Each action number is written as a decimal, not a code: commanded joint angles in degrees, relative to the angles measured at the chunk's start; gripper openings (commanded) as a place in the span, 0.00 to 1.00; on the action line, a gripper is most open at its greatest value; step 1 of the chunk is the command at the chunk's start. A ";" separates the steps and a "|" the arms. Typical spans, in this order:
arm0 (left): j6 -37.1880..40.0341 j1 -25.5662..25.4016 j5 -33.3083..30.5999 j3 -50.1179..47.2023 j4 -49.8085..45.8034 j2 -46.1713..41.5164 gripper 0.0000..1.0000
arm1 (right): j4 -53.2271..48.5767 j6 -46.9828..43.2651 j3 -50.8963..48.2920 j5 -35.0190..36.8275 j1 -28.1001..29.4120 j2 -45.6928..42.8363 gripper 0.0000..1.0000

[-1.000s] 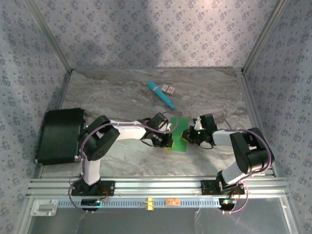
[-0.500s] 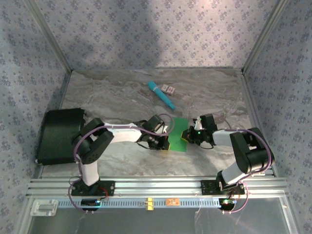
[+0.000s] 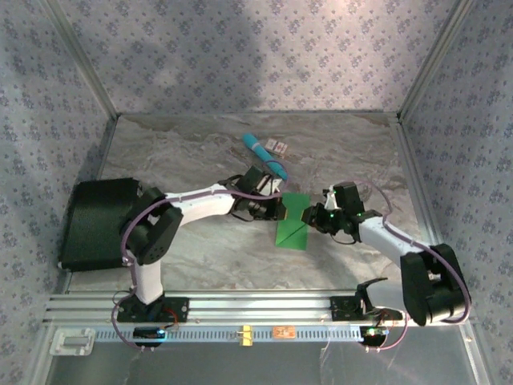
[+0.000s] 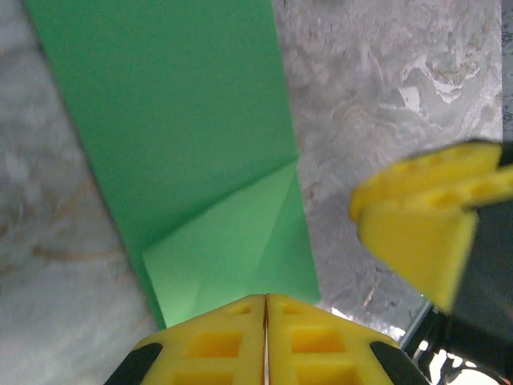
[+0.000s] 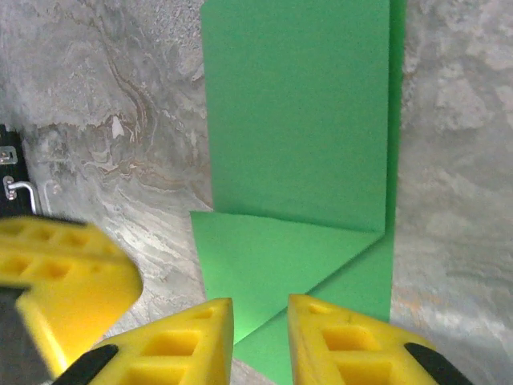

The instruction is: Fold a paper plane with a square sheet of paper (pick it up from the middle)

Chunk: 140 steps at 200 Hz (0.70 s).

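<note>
The marbled tabletop (image 3: 200, 152) carries a black case (image 3: 96, 223) at its left edge. Near the middle lies the square sheet of paper (image 3: 292, 224), flat, with one corner folded over into a triangle. The left pincer (image 4: 265, 298) is clenched at the sheet's left edge; whether it nips the paper cannot be told. The right pincer (image 5: 260, 309) is released, its jaws slightly parted over the opposite edge. A teal stick (image 3: 264, 155) and a small card (image 3: 278, 146) lie farther back.

Green sheet (image 4: 176, 120) cut off by top edge, right hand (image 4: 377, 212) blurred, small box (image 3: 277, 146) label illegible
</note>
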 commanded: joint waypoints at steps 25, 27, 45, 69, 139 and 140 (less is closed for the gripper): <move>4.52 0.70 -0.79 3.88 -5.97 6.44 0.08 | -6.58 4.66 -2.63 2.26 2.50 -4.46 0.34; 4.59 0.70 -0.71 3.89 -5.99 6.62 0.07 | -6.58 5.00 -2.73 2.26 2.54 -4.48 0.34; 4.64 0.72 -0.04 3.23 -5.56 7.79 0.07 | -5.60 6.76 -3.32 0.99 3.63 -3.99 0.34; 4.20 0.64 0.05 1.96 -5.51 8.72 0.06 | -5.60 8.40 -3.17 0.93 5.50 -2.72 0.34; 1.61 -1.22 -1.06 -0.83 -4.52 8.04 0.05 | -9.09 9.51 -1.60 5.51 8.79 0.75 0.38; 1.59 -1.21 -1.08 -0.83 -4.53 7.99 0.05 | -9.23 9.54 -1.55 5.67 8.79 0.77 0.38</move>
